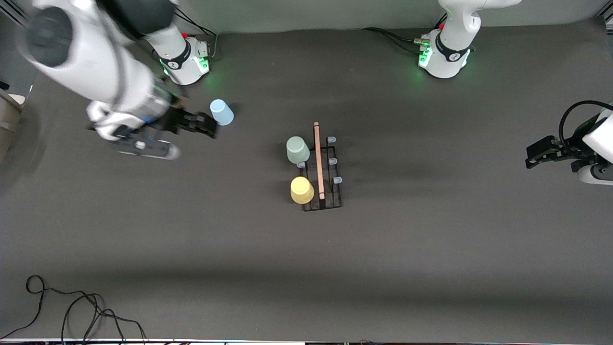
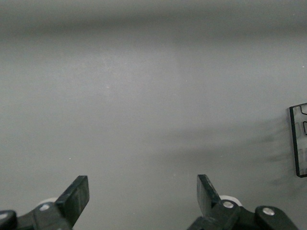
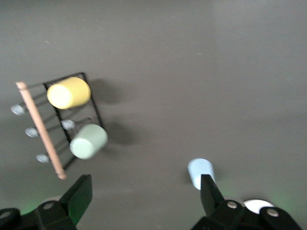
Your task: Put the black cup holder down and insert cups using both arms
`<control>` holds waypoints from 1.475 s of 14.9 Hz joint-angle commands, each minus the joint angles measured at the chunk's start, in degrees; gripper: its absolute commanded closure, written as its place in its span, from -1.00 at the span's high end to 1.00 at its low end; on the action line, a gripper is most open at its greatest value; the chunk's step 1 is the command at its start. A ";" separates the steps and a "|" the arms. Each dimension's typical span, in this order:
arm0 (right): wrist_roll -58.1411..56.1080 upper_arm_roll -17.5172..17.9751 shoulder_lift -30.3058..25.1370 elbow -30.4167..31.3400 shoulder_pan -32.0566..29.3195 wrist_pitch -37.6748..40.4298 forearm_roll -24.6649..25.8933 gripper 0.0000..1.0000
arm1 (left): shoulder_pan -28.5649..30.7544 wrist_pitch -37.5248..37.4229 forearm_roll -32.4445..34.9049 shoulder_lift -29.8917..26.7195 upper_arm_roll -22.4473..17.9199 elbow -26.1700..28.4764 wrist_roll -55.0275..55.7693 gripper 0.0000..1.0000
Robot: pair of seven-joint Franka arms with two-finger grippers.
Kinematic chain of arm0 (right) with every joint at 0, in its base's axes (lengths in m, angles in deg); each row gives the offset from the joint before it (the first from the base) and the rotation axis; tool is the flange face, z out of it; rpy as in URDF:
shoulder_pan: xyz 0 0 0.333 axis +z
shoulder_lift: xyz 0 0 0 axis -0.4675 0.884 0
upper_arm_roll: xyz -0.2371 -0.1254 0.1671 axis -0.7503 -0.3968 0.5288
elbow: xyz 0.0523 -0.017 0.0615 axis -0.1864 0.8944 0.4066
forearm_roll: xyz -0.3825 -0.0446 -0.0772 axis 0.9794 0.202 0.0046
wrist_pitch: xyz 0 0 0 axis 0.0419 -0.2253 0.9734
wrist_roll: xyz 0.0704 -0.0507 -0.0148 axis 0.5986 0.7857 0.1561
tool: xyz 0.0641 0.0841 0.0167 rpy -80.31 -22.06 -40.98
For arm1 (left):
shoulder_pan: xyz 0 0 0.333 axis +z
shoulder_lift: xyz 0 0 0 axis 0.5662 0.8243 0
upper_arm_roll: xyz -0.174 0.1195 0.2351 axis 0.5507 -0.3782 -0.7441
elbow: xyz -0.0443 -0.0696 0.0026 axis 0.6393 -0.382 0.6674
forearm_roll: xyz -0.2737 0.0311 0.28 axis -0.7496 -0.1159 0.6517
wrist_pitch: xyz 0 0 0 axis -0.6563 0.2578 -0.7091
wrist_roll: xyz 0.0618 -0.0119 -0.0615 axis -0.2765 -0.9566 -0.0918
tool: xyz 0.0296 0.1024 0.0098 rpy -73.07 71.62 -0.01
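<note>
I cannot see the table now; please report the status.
Right claw open beside light blue cup. Left claw open, waiting. Green cup, yellow cup on black cup holder. Nothing blocking.

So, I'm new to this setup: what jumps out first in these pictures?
The black cup holder at mid-table, with the green cup and yellow cup capping prongs on one side. A blue cup stands apart near the right arm's base, the open right pincer beside it. The open left pincer waits at its table end.
</note>
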 commanded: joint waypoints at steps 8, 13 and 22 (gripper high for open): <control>-18.49 -10.06 -7.11 4.66 0.66 5.18 9.10 0.99 | -0.24 0.31 0.44 -0.14 -0.10 0.12 0.31 1.00; -18.49 -10.42 -7.73 9.86 1.10 -3.53 9.28 0.99 | -0.15 0.40 0.44 -0.14 -0.10 0.12 0.22 1.00; -18.58 -6.49 -7.72 9.77 -3.97 -3.53 9.54 0.99 | -0.15 0.40 0.44 -0.05 -0.10 0.12 0.22 1.00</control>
